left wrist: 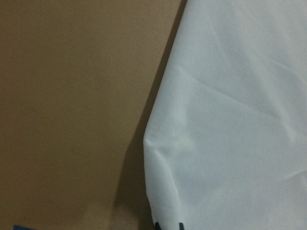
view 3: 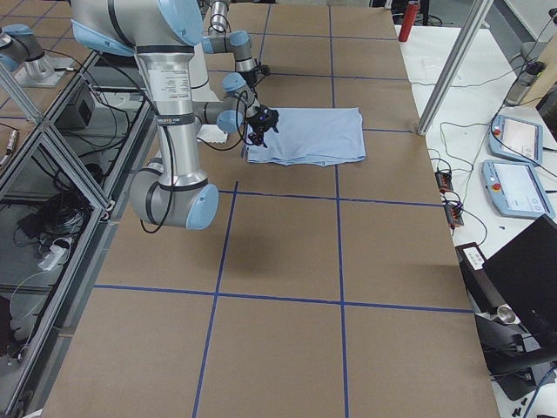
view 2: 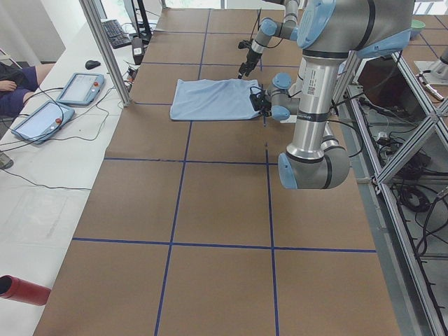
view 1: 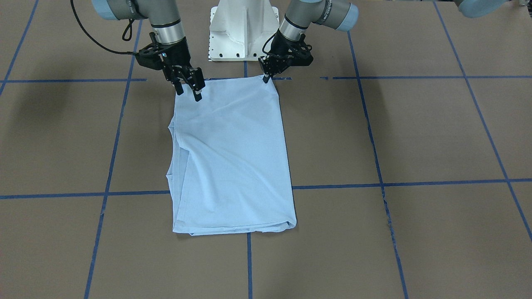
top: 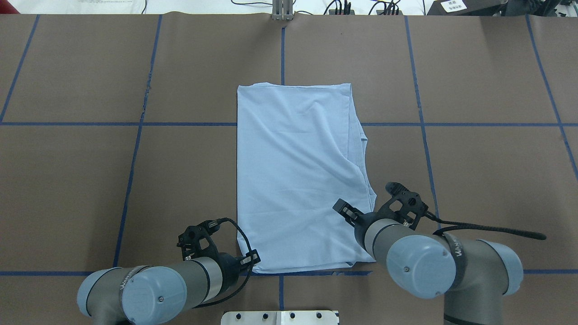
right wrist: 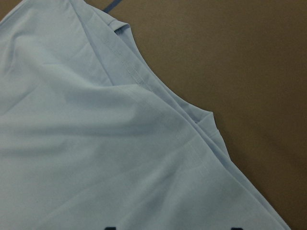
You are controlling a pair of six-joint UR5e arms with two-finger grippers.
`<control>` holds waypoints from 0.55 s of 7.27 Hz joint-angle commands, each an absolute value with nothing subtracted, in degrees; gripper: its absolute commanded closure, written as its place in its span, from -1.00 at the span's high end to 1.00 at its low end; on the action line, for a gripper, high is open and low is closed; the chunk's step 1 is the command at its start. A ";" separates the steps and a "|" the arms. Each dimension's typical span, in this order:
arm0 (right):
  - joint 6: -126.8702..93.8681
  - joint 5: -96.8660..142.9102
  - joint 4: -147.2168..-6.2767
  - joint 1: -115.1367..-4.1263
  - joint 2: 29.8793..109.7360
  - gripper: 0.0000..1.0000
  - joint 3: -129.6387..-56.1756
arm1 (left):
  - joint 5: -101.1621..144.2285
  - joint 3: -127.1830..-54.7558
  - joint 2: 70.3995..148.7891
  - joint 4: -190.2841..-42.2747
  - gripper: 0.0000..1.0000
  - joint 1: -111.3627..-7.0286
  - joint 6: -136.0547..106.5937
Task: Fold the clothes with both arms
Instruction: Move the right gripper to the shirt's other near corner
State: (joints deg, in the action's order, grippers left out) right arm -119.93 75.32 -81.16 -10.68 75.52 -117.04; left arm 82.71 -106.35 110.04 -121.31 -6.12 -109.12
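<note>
The light blue T-shirt (view 1: 232,158) lies folded into a long rectangle in the middle of the table; its print and collar are hidden. It also shows in the overhead view (top: 298,180). My left gripper (view 1: 265,79) is at the shirt's corner nearest the robot, with its fingers close together on the cloth edge (left wrist: 230,120). My right gripper (view 1: 189,89) is open over the other near corner, with its fingertips above the cloth. The right wrist view shows layered folded edges (right wrist: 144,96) between the wide-apart tips.
The white pedestal base (view 1: 243,31) stands just behind the shirt's near edge. Blue tape lines (view 1: 374,182) cross the brown table. Teach pendants (view 2: 77,87) and a red bottle (view 2: 24,289) lie on the side bench beyond a metal post (view 2: 105,49).
</note>
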 commanded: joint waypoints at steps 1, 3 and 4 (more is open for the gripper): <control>-122.43 73.31 -88.50 -6.78 73.39 0.72 -116.98 | 82.71 -106.35 110.04 -121.38 -1.00 -6.15 -109.16; -123.92 72.16 -91.03 -3.80 73.22 0.74 -116.55 | 82.71 -106.35 110.04 -121.38 -1.00 -6.15 -109.07; -124.10 72.07 -92.01 -3.34 73.21 0.74 -116.46 | 82.71 -106.35 110.04 -121.38 -1.00 -6.15 -109.07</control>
